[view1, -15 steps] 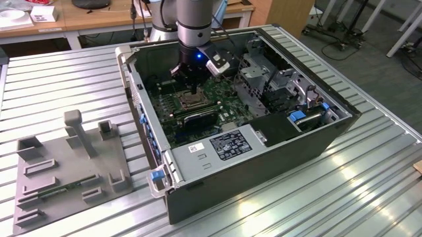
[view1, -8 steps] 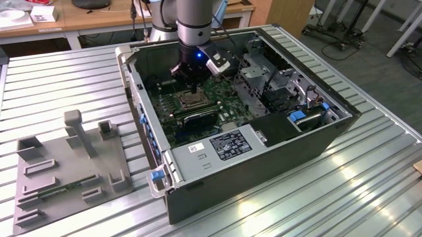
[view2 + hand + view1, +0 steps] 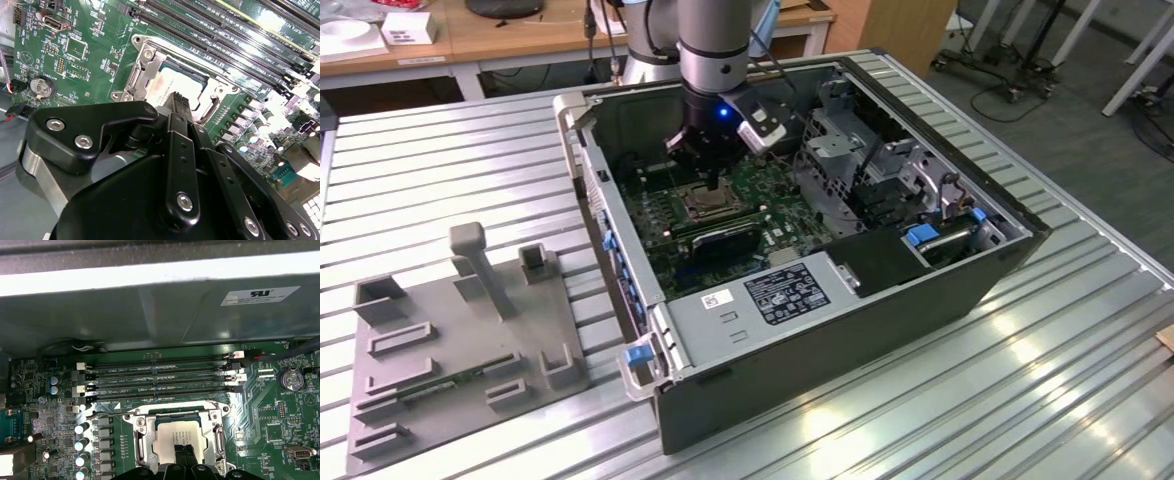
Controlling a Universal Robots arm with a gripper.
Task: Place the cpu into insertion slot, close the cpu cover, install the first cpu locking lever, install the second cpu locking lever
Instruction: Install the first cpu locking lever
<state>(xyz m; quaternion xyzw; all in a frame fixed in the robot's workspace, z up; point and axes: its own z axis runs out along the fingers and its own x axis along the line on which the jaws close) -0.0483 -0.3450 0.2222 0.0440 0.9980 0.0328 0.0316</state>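
**A:** What's over on the left?
**B:** In the exterior view, at eight o'clock, a grey fixture tray with upright posts lies on the ribbed metal worktop, well apart from the work.

**A:** And the middle?
**B:** The open computer case, with a blue latch at its seven o'clock corner. The arm reaches in from twelve o'clock over the green motherboard.

**A:** The tool?
**B:** The tool is clenched, fingers pressed together with nothing between them. Its tips are down at the cpu; whether they touch it I cannot tell.

**A:** Where's the chip?
**B:** The cpu is seated in the insertion slot, and the cpu cover looks to lie flat around it.

**A:** Anything crowding it?
**B:** Long black memory slots run just beside the socket, with small capacitors and a coin battery near. In the exterior view a silvery drive cage stands at the socket's two o'clock and a silver-grey panel with a black label at its five.

**A:** The room?
**B:** Wooden desks at eleven o'clock, wheeled stands at one.
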